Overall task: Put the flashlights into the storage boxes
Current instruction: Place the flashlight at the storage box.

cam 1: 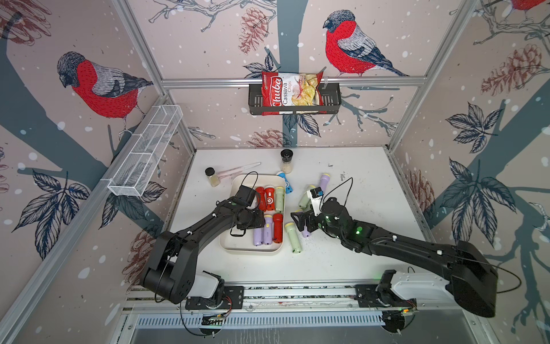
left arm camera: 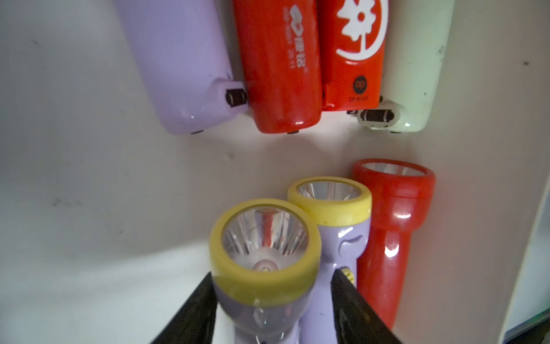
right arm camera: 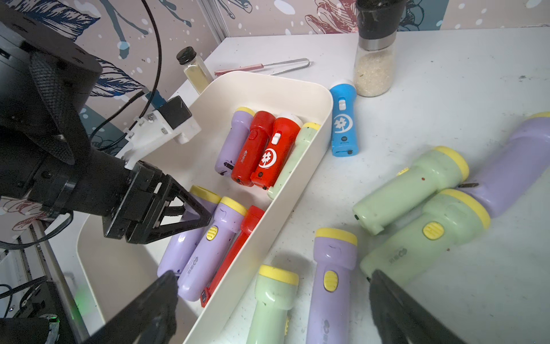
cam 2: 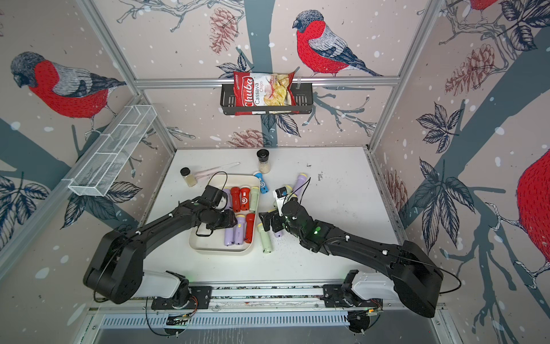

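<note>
Pinkish wallpaper (cam 1: 208, 44) printed with red-breasted birds, pine cones and branches is covering 3 walls. Aluminium rails (cam 1: 208, 82) are framing them. A white wire rack (cam 1: 145, 152) and a black basket (cam 1: 331, 99) are hanging above the white table (cam 1: 372, 184). Light is falling evenly.

Tray (cam 1: 250, 252) sits left of mid-table (cam 1: 372, 214), flashlights (cam 1: 269, 199) lying inside in two rows; loose flashlights (cam 1: 293, 238) scattered just right of it; jars (cam 1: 286, 162) and tongs (cam 1: 238, 169) behind.

left gripper (left arm camera: 272, 275): pointing down, jaws partly spread | right gripper (right arm camera: 272, 275): angled down, jaws wide apart
</note>
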